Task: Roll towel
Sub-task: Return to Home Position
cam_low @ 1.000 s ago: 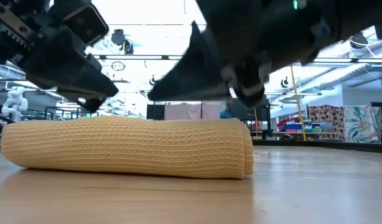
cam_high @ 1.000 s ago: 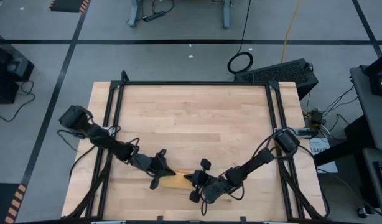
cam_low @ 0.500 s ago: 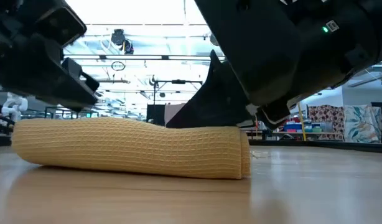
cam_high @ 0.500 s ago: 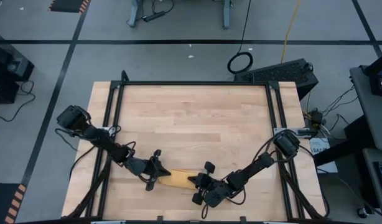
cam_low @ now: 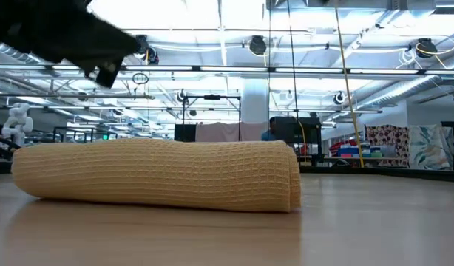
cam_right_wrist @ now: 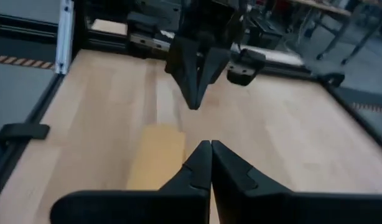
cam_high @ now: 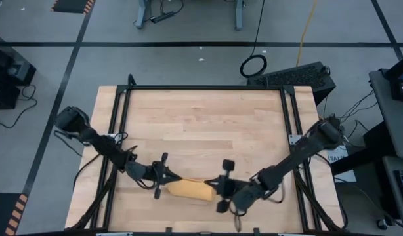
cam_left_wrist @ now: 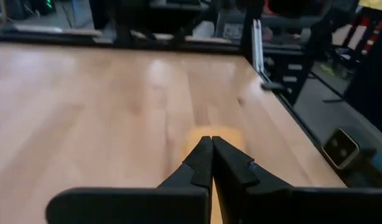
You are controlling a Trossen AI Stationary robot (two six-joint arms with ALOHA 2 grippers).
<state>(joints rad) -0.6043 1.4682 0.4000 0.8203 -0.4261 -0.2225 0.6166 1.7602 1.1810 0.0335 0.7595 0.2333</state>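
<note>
Towel (cam_high: 188, 190) lies as a finished mustard roll near the front edge of the table (cam_high: 201, 124) in the high view, set lengthwise between the two arms. The left arm (cam_high: 109, 152) reaches toward one end and the right arm (cam_high: 290, 164) toward the other. Each set of jaws is lifted well above the roll, which suggests the rolling is done and only the retreat remains. Neither tip touches the cloth.

In the low view the towel (cam_low: 157, 174) rests on the wood and keeps its shape unaided. A dark piece of arm (cam_low: 64, 33) is cut off by the upper corner — it belongs to the left arm.

In the left wrist view the left jaws are pressed together, pinching nothing; the towel (cam_left_wrist: 227, 138) is only a blurred yellow patch beyond the tips.

In the right wrist view the right jaws are likewise pressed together and empty. The towel (cam_right_wrist: 155, 158) lies just ahead, and the left jaws hang opposite, closed to a point.
</note>
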